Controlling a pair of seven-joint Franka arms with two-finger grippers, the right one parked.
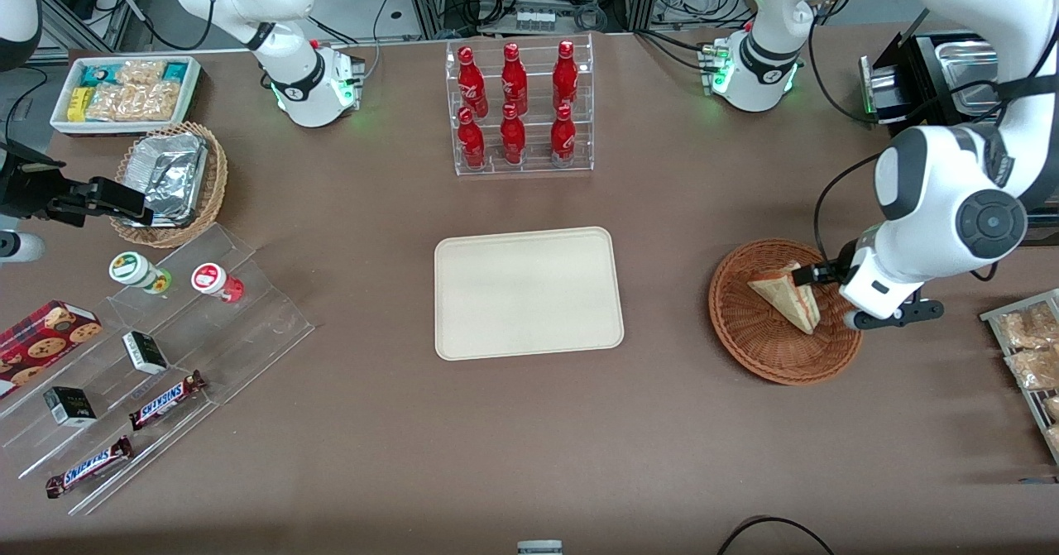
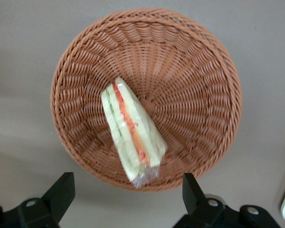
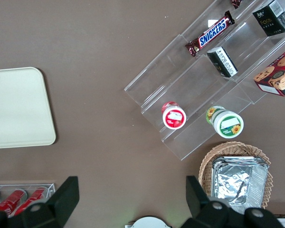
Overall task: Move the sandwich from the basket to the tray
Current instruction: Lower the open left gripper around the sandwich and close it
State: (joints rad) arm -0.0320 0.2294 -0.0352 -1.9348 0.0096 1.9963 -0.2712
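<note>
The sandwich, a wrapped wedge of pale bread with a red-orange filling stripe, lies in the round reddish-brown wicker basket. My left gripper hovers over the basket, above the sandwich. It is open, its fingers spread wide with nothing between them. The cream-beige tray lies flat and bare at the table's middle, beside the basket toward the parked arm's end.
A clear rack of red bottles stands farther from the front camera than the tray. A rack of snack packets sits at the working arm's end. A stepped acrylic shelf with snacks lies toward the parked arm's end.
</note>
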